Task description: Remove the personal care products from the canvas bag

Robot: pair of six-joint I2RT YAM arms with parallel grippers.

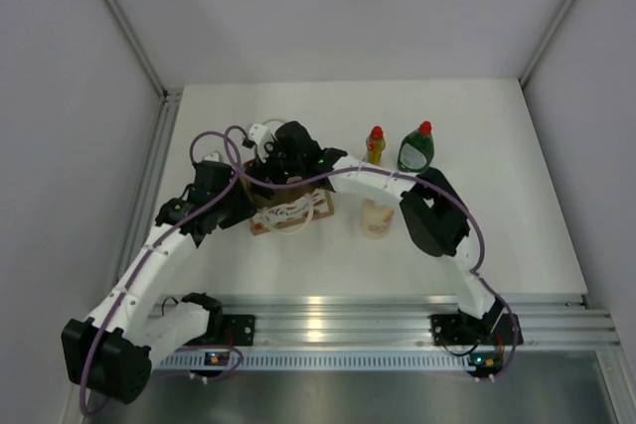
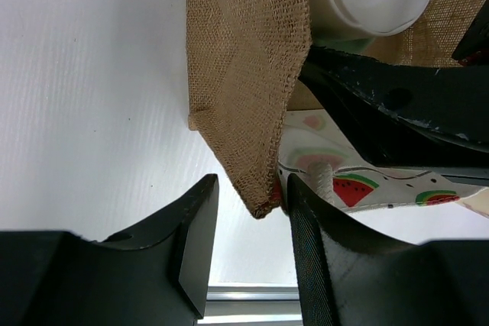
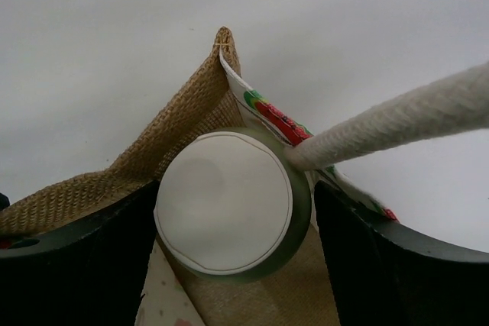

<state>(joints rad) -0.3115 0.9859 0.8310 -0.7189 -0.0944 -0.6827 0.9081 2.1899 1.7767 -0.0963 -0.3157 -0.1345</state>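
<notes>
- Last bottle [image 3: 225, 202], white-capped, sits inside the bag [image 1: 283, 204] left of table centre; three bottles stand out to its right.
- Left gripper [image 2: 248, 238] is open around the bag's burlap edge.
- Right gripper [image 3: 233, 253] is spread, fingers either side of the cap, not closed.
- Next: close on it, lift straight up.

Both arms have white links with black joints, and a purple cable [image 1: 214, 138] loops along each. The fingers [image 2: 195, 253] are matte black, one ribbed.

Bright, even light falls from above, leaving soft shadows under the arms on the white table [image 1: 517, 235] and a glare streak along the metal rail [image 1: 397, 307]. Both wrist views are sharp on burlap but perhaps slightly soft at the dark near edges.
</notes>
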